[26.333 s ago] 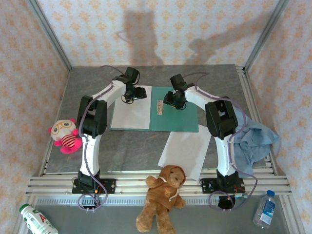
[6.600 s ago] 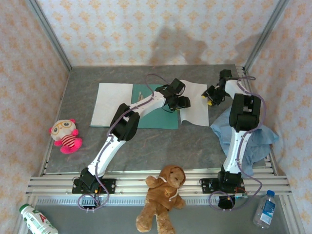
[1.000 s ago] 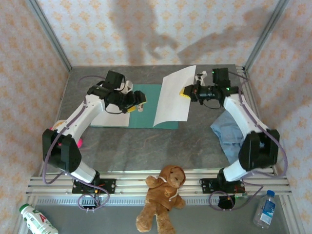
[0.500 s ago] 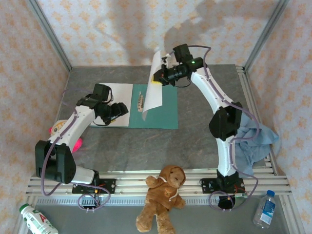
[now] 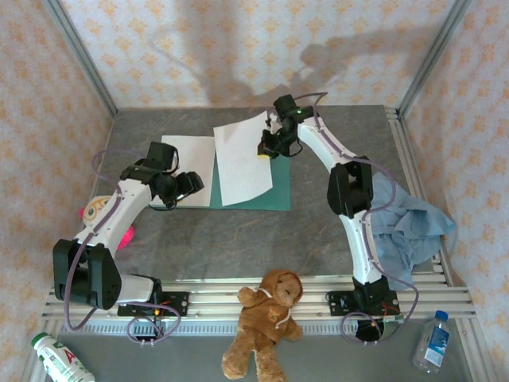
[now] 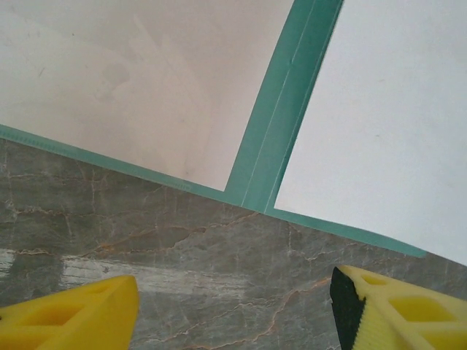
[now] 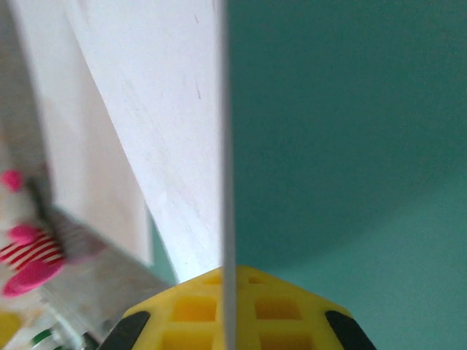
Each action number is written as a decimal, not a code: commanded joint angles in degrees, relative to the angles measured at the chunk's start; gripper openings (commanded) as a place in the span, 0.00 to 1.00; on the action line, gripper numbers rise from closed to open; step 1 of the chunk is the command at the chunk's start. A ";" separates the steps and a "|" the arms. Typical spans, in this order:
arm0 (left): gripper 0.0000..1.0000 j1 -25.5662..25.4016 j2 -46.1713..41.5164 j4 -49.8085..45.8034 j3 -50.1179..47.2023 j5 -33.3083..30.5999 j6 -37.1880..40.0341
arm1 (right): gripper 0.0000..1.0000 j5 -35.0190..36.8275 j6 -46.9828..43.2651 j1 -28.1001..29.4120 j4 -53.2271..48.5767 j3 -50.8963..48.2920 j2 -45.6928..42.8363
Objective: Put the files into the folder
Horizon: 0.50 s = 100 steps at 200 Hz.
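Note:
The teal folder (image 5: 280, 188) lies open on the table. One white file (image 5: 188, 163) rests flat on its left half. My right gripper (image 5: 266, 150) is shut on the far right edge of the second file (image 5: 242, 163), which slants over the folder's middle and right half. In the right wrist view that sheet (image 7: 182, 131) runs edge-on between the yellow jaws of the right gripper (image 7: 228, 292), above the folder (image 7: 343, 109). My left gripper (image 5: 188, 188) hovers open at the folder's near edge. Its wrist view shows the left gripper (image 6: 233, 306) over bare table, with the folder's spine (image 6: 281, 117) ahead.
A light blue cloth (image 5: 407, 223) lies at the right by the right arm. A brown teddy bear (image 5: 269, 317) sits on the front rail. A pink plush (image 5: 102, 213) lies at the left edge. Bottles lie at the front left (image 5: 60, 360) and front right (image 5: 434, 342).
My right gripper has swung the held sheet leftward, lifted it, then lowered it over the folder. My left gripper has drawn back left toward the folder's near edge, still open.

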 commanded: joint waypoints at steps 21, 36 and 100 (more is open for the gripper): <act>0.71 0.45 -0.76 -0.90 -0.96 -0.31 1.44 | 0.00 7.73 -2.29 -0.16 -2.20 0.57 0.29; 0.70 0.45 -0.63 -0.73 -1.10 -0.16 1.36 | 0.00 7.78 -2.26 -0.15 -2.20 0.65 0.10; 0.69 0.45 0.15 0.75 -2.53 0.38 0.69 | 0.00 9.19 -1.23 0.16 -1.02 -0.23 -2.14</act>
